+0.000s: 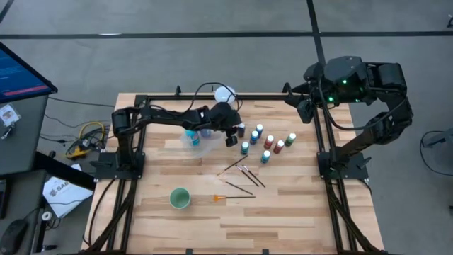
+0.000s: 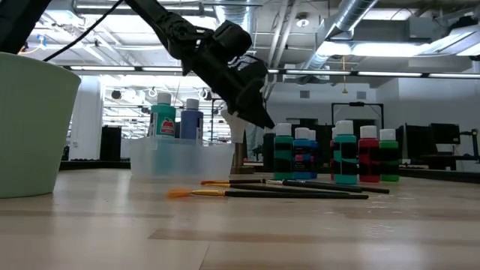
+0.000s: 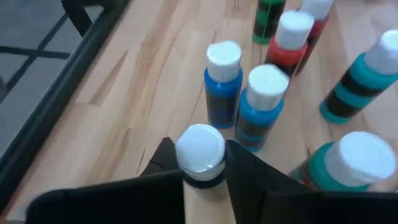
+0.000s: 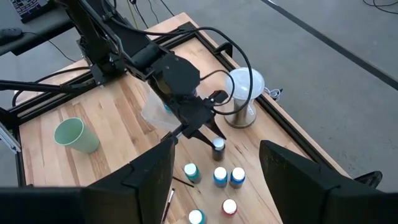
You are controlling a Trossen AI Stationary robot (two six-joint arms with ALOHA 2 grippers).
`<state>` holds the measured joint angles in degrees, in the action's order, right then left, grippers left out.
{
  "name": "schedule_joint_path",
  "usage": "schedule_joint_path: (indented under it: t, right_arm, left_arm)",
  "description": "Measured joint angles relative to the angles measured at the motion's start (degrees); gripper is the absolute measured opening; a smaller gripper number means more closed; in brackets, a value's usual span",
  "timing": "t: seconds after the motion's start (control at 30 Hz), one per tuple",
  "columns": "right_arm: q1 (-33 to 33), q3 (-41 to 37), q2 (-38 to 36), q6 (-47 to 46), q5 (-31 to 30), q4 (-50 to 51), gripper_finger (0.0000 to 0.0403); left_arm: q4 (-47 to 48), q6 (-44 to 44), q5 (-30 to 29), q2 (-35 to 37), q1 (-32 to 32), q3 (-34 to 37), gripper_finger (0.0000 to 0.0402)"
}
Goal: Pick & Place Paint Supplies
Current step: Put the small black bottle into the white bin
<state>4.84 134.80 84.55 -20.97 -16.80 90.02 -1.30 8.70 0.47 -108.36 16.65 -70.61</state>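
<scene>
High view, reading from the clear tub (image 1: 195, 137): a green cup (image 1: 180, 198) sits well toward the near edge from it; just right of the tub the left gripper (image 1: 232, 134) has its jaws pinched on the neck of a brown bottle (image 3: 200, 155) (white cap showing between the fingers), which stands at the tub-side end of the bottle cluster (image 1: 267, 142); brushes (image 1: 241, 177) lie nearer the front than the cluster; the right gripper (image 4: 214, 171) waits spread, raised off the table's far right corner. This looks like the grasp step; next calls for a straight lift, since blue bottles (image 3: 222, 84) stand close beside, then a short carry to the tub, already holding two bottles (image 2: 176, 120); the white globe (image 1: 225, 94) stands near behind, so room is tight there.
</scene>
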Motion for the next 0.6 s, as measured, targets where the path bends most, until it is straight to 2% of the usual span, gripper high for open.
schedule_joint_path:
  t: [0.13,0.4,0.6]
  right_arm:
    - [0.00,0.00,0.00,0.15,0.00,0.00,0.0230]
    - [0.00,0.00,-0.02,0.52,-0.01,0.00,0.0230]
    - [0.01,0.00,-0.02,0.55,0.00,-0.01,0.0230]
  left_arm:
    - [0.03,0.05,0.00,3.08,-0.38,0.00,0.0002]
    - [0.39,-0.56,-1.14,8.53,-0.03,1.27,0.0000]
    - [5.69,-1.65,-1.93,15.86,-1.31,1.40,0.0000]
